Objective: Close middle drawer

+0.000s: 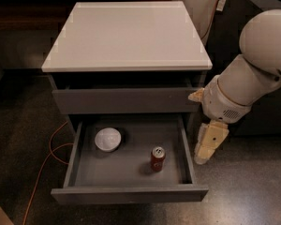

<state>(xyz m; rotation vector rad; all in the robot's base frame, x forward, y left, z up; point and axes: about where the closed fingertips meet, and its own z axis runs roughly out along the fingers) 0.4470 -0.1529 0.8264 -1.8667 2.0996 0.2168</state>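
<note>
The middle drawer (129,193) of a grey cabinet with a white top (126,29) is pulled far out toward me. Its grey tray holds a small white bowl (107,139) at the back left and a red soda can (157,158) standing right of centre. The drawer above (126,100) is nearly shut. My gripper (207,146) hangs from the white arm (253,74) just outside the open drawer's right side wall, pointing down, level with the can.
An orange cable (47,158) runs across the speckled floor left of the cabinet. A dark unit (257,3) stands at the back right behind my arm. A dark low shelf (23,13) is at the back left.
</note>
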